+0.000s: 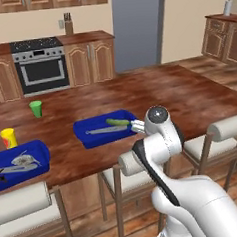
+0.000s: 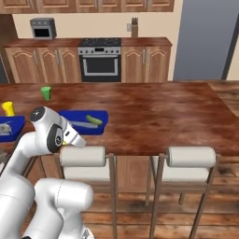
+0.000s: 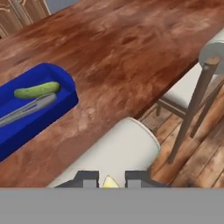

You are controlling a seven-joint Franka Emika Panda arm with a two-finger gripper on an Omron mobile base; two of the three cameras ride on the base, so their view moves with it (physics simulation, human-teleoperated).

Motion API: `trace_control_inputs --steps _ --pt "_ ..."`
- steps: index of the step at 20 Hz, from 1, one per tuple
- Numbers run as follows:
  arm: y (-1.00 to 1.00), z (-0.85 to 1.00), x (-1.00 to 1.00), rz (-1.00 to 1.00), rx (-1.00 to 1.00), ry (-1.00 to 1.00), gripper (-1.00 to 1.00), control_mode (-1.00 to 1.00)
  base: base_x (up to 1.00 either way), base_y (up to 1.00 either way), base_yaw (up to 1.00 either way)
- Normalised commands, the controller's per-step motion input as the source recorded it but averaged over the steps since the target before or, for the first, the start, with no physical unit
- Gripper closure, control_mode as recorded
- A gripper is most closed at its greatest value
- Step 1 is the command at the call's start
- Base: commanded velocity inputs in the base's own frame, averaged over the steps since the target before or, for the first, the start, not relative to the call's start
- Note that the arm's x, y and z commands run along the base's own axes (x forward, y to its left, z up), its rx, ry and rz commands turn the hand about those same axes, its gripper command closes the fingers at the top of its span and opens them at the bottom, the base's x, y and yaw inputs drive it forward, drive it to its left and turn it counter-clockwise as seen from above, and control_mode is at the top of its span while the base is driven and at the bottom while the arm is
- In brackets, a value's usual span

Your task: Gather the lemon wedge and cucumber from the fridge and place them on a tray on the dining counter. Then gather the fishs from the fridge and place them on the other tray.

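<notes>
Fingers (image 3: 89, 178) closed on a pale yellow lemon wedge (image 3: 109, 182), held between the two tips. Gripper (image 3: 110, 180) poised over the rounded white back of a stool (image 3: 114, 154) at the near edge of the dining counter (image 3: 131, 57). Cucumber (image 3: 36, 90) lying in the blue tray (image 3: 61, 78) on the counter, just beside a long grey utensil (image 3: 26, 109). Second blue tray (image 1: 35, 149) further left, holding grey fish (image 1: 22, 159). Yellow cup (image 1: 8, 137) and green cup (image 1: 36, 108) standing near that tray.
</notes>
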Motion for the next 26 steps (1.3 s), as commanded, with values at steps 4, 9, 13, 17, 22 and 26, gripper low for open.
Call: trace_control_inputs --steps 4,9,13,17,22,26 --pt "0.0 0.0 0.0 0.0 0.0 0.0 1.0 1.0 0.5 -0.14 0.0" --pt "0.0 0.0 0.0 0.0 0.0 0.0 1.0 1.0 0.51 -0.03 0.0" --pt "0.0 0.0 0.0 0.0 0.0 0.0 1.0 1.0 0.39 -0.01 0.0" --pt "0.0 0.0 0.0 0.0 0.0 0.0 1.0 1.0 0.36 0.0 0.0" --pt "0.0 0.0 0.0 0.0 0.0 0.0 1.0 1.0 0.45 0.0 0.0" --pt "0.0 0.0 0.0 0.0 0.0 0.0 1.0 1.0 0.51 0.0 0.0"
